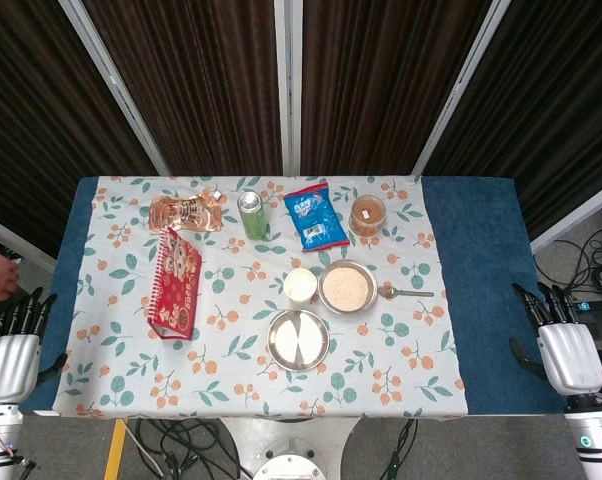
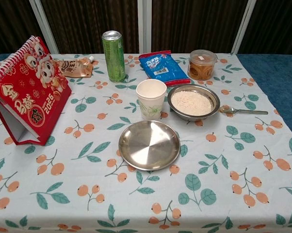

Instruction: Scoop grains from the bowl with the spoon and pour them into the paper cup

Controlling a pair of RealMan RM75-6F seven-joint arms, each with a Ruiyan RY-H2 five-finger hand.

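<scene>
A metal bowl (image 1: pixel 346 288) (image 2: pixel 193 102) of pale grains sits near the table's middle. A white paper cup (image 1: pixel 299 286) (image 2: pixel 151 98) stands upright just left of it. A metal spoon (image 1: pixel 404 293) (image 2: pixel 243 111) lies flat on the cloth to the bowl's right, handle pointing right. My left hand (image 1: pixel 13 350) hangs off the table's left edge, fingers apart, holding nothing. My right hand (image 1: pixel 563 345) hangs off the right edge, fingers apart and empty. Neither hand shows in the chest view.
An empty metal plate (image 1: pixel 298 340) (image 2: pixel 149 144) lies in front of the cup. Behind stand a green can (image 2: pixel 114 56), a blue snack packet (image 2: pixel 160 67), a lidded jar (image 2: pixel 202 64) and an orange pouch (image 2: pixel 76 67). A red desk calendar (image 2: pixel 26 90) stands at left.
</scene>
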